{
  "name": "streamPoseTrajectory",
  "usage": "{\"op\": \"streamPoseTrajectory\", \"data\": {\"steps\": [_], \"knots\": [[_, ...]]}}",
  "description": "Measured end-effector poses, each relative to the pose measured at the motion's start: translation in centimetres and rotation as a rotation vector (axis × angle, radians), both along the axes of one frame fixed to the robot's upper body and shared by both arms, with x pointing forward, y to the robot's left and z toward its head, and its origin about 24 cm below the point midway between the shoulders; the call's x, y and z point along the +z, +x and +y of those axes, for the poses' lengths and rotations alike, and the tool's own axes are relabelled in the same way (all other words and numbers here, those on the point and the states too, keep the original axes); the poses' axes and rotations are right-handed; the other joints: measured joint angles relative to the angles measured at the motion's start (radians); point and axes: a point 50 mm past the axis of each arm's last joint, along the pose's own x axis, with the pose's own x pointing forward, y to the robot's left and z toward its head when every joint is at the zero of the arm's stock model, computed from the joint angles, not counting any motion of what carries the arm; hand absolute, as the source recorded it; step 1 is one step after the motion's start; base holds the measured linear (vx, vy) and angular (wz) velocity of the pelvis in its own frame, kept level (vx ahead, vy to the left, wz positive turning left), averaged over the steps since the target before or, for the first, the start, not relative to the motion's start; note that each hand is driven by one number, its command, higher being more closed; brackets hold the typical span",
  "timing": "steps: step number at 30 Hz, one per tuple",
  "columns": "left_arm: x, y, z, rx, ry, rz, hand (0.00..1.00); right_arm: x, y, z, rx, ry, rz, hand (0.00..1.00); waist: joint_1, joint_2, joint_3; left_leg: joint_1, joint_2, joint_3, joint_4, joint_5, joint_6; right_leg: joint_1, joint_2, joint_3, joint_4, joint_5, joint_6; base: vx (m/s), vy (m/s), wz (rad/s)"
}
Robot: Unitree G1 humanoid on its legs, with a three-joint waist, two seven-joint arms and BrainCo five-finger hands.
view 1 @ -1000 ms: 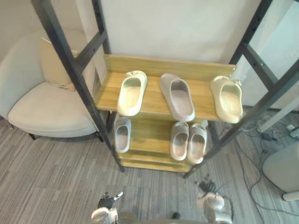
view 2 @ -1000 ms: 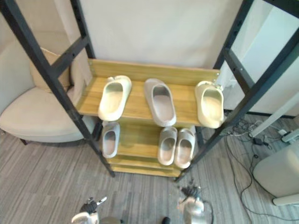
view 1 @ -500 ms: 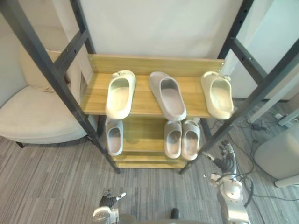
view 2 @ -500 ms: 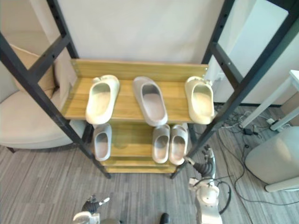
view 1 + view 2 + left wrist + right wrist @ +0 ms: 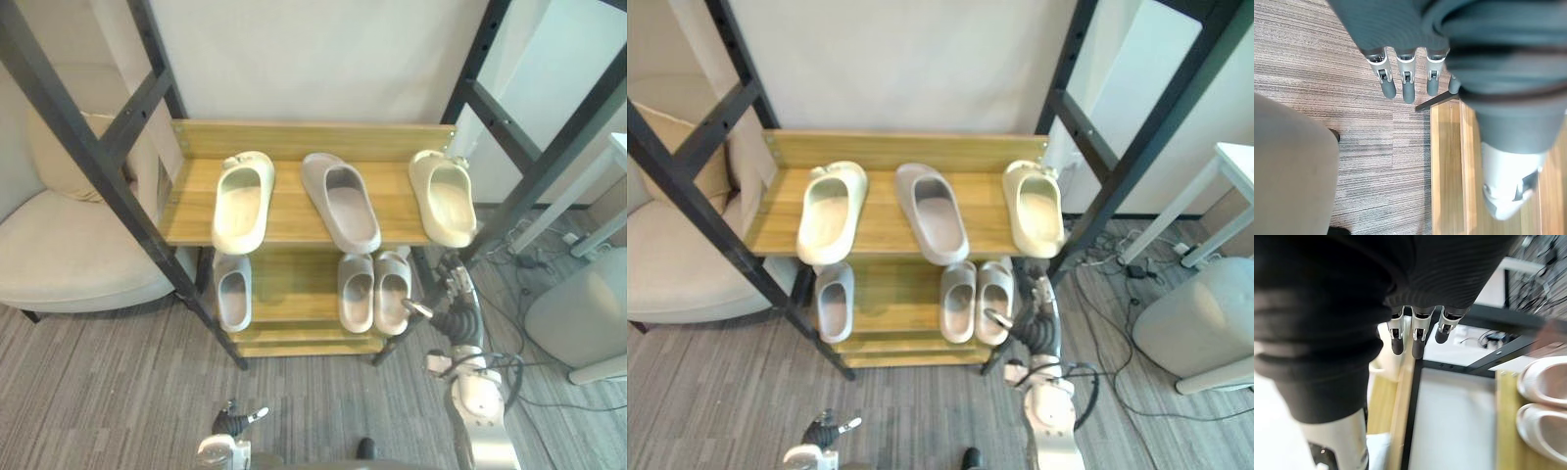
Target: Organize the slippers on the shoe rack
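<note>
The shoe rack (image 5: 294,139) has wooden shelves in a black metal frame. On its upper shelf lie a cream slipper (image 5: 242,201) at the left, a taupe slipper (image 5: 341,201) in the middle and another cream slipper (image 5: 443,196) at the right. On the lower shelf a single grey slipper (image 5: 232,292) lies at the left and a pair (image 5: 374,291) side by side at the right. My right hand (image 5: 449,315) is open and empty, raised by the rack's right front leg, near the pair. My left hand (image 5: 233,423) hangs low over the carpet, open, fingers (image 5: 1400,83) straight.
A cream armchair (image 5: 59,255) stands left of the rack. At the right are a grey round stool (image 5: 583,313) and a white table leg (image 5: 588,186), with cables on the striped grey carpet behind the rack's right leg.
The camera has shifted, so the rack sits further left in view. My right hand has risen from low over the floor to the rack's right front leg. The left hand stays low.
</note>
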Motion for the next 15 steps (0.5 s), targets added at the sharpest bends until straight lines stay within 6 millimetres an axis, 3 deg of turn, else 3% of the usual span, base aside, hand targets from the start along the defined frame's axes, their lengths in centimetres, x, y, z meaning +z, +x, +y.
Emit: {"op": "streamPoseTrajectory", "data": {"steps": [15], "knots": [[0.1, 0.1, -0.1, -0.03, -0.008, -0.011, 0.0, 5.1, 2.1, 0.6, 0.089, -0.036, -0.232, 0.0, -0.004, 0.007, 0.007, -0.018, 0.0, -0.009, 0.038, -0.022, 0.002, -0.002, -0.001, -0.002, 0.014, -0.009, 0.01, -0.01, 0.0, 0.01]]}}
